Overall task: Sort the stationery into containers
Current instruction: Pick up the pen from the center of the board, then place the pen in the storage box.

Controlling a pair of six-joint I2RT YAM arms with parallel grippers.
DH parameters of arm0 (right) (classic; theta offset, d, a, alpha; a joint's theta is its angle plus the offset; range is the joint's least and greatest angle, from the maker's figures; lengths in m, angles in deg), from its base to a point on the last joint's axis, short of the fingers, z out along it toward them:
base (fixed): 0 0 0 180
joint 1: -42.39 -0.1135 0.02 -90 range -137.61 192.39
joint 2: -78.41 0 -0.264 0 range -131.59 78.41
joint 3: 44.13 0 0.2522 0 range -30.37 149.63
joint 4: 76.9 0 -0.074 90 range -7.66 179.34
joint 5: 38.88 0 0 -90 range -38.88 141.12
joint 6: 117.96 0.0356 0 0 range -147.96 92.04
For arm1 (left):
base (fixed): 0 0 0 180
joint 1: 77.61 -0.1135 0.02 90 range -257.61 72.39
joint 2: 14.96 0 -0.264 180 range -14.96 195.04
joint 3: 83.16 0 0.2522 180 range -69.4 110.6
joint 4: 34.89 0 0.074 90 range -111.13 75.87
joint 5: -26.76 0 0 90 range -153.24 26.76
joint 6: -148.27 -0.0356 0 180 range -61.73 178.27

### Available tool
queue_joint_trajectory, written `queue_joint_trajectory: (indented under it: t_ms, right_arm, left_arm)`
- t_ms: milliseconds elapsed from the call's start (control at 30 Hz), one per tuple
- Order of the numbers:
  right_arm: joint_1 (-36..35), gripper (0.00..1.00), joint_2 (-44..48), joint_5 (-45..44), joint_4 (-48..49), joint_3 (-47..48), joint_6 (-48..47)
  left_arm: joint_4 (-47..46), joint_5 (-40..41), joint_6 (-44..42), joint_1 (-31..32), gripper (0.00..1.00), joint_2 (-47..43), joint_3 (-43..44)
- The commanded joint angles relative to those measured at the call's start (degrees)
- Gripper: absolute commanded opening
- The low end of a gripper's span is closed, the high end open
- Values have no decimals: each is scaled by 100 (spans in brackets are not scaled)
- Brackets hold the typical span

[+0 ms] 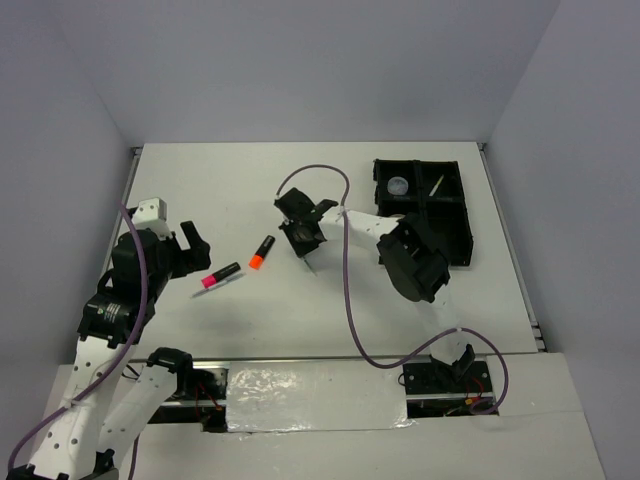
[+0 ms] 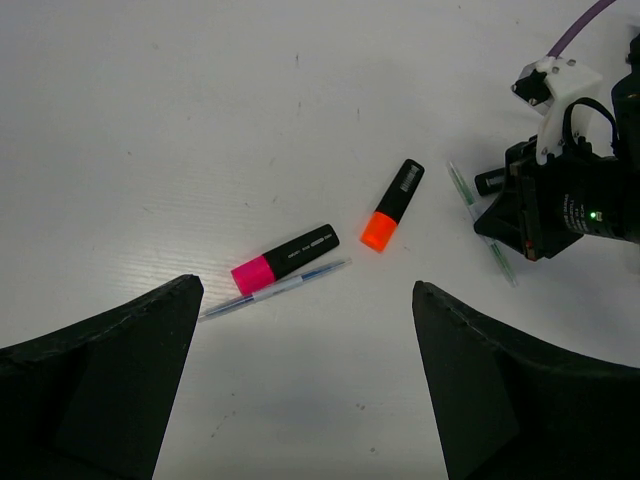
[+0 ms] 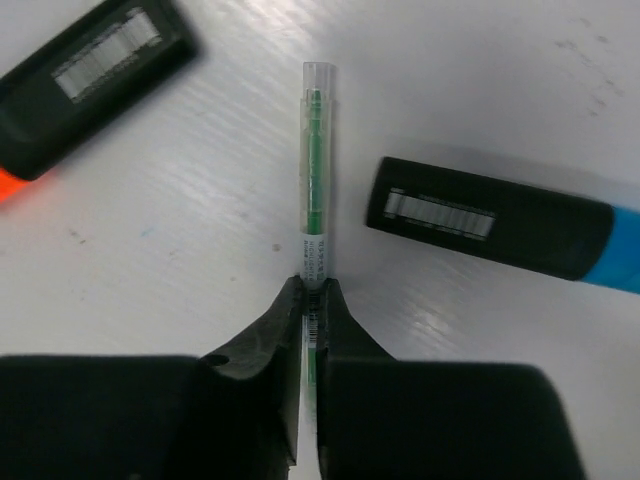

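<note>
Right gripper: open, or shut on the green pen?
Shut: the right gripper pinches the green pen's near end between its fingertips.

White desk (image 1: pixel 280 320), boxed by plain walls.
Pale grey back wall (image 1: pixel 300 70) and two side walls; soft even light, faint shadows.

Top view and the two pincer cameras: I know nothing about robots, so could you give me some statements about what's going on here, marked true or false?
1. The right pincer is shut on a green pen. True.
2. The left pincer holds the pink marker. False: it is open and empty; the marker lies on the table.
3. The orange marker is inside the black tray. False: it lies on the table.
4. A small clear pot sits in the tray. True.
</note>
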Motion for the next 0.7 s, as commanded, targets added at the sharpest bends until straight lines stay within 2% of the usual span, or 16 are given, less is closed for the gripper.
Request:
queue_joint_trajectory:
  t_ms: [0,100,267,367,400,467,500,533,567,667]
  right_arm:
    - [-288,0,-205,950,26,58,18]
    - [-333,0,23,1443,298,-20,149]
    - [53,0,1507,1489,799,-458,650]
    - [860,0,2509,893,879,-855,1088]
    - [1489,0,2694,674,801,-934,1246]
    - [2230,0,3019,156,486,-1058,1669]
    - [2573,0,3064,-47,405,-1067,1740]
    - [3212,0,3074,-241,344,-1032,1819]
    - [3470,0,2995,-547,256,-979,1837]
    - [4341,0,2470,-586,36,-462,1802]
  left_arm:
    - [-227,-30,-74,36,99,-90,47]
    - [-227,-21,-74,44,99,-90,56]
    - [-219,-21,-74,62,99,-54,56]
    - [-219,5,-65,88,99,-72,65]
    - [-210,14,-65,97,99,-89,65]
    - [-227,-12,-74,97,99,-133,56]
    - [-227,-4,-65,106,99,-142,56]
    - [-227,5,-65,106,99,-177,56]
    - [-227,5,-65,115,99,-195,56]
    - [-219,23,-57,115,99,-213,56]
